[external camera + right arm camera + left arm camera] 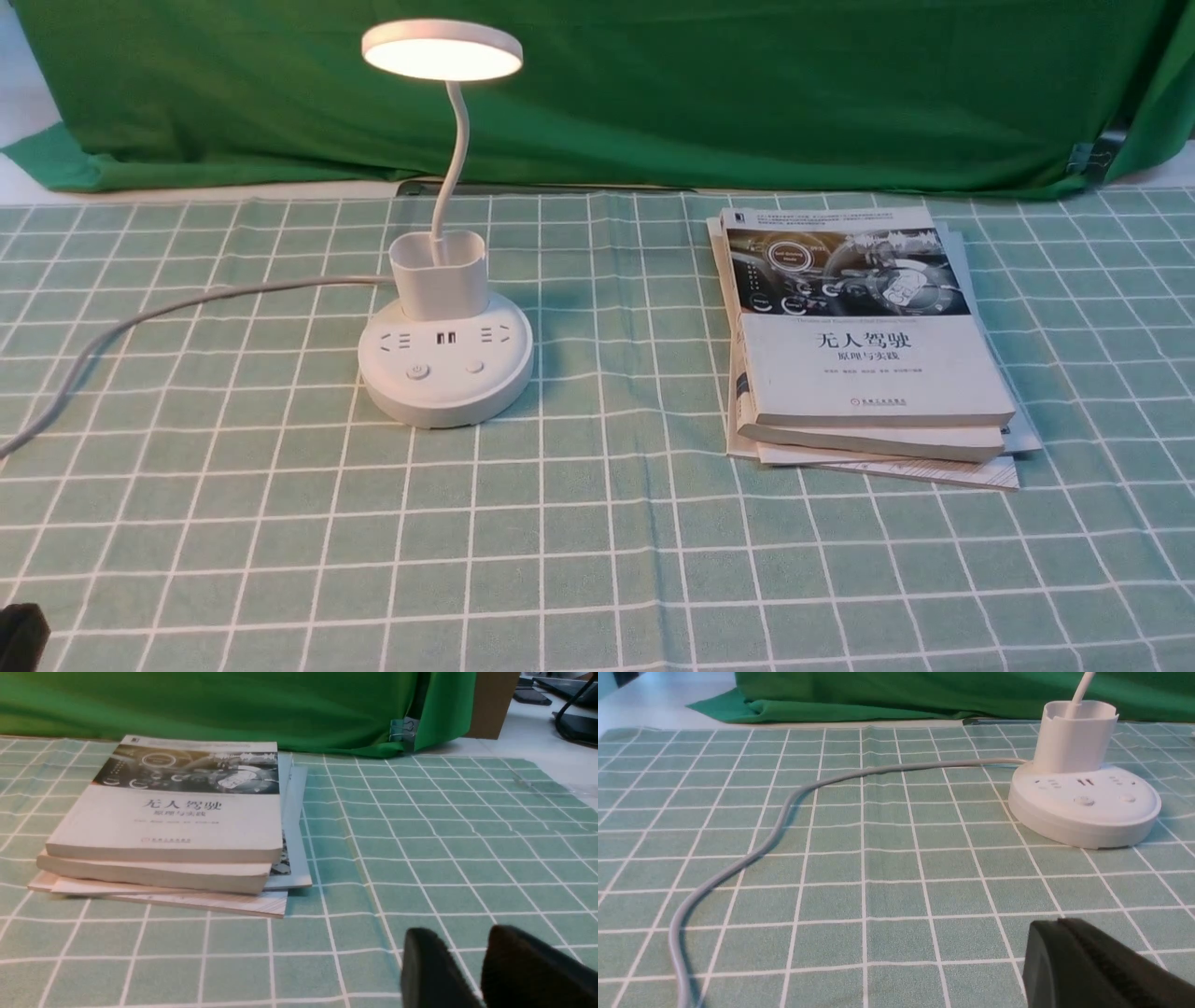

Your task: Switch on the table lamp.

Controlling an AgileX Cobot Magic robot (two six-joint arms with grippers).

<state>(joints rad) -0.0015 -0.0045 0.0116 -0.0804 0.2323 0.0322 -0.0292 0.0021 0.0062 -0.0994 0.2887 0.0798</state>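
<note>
At the near left corner of the front view, the dark tip of the left tool (1057, 924) is seen above the checked green cloth (597, 560) by which the counter is covered. In the left wrist view its fingers are seen closed together, with nothing held between them. A grey cable (224, 292) is laid in a loose curve from the left edge to the back of the table lamp (445, 364).

The lamp is stood upright on the left half of the counter, well apart from the tool. Its flat round head (442, 56) is lit on the underside and is carried by a thin curved neck (457, 149) rising from the cup-shaped holder (441, 289). Two buttons are set in the front of the round base, with sockets behind them.

To the right, books (868, 373) are stacked, the top one printed with a dark dashboard picture; thinner printed items are spread beneath. Behind everything, a green curtain (700, 93) is hung, with a binder clip (1094, 157) fastened near its right end. The right tool (462, 933) is shown in its wrist view, near the counter, its fingers held slightly apart and nothing gripped.
</note>
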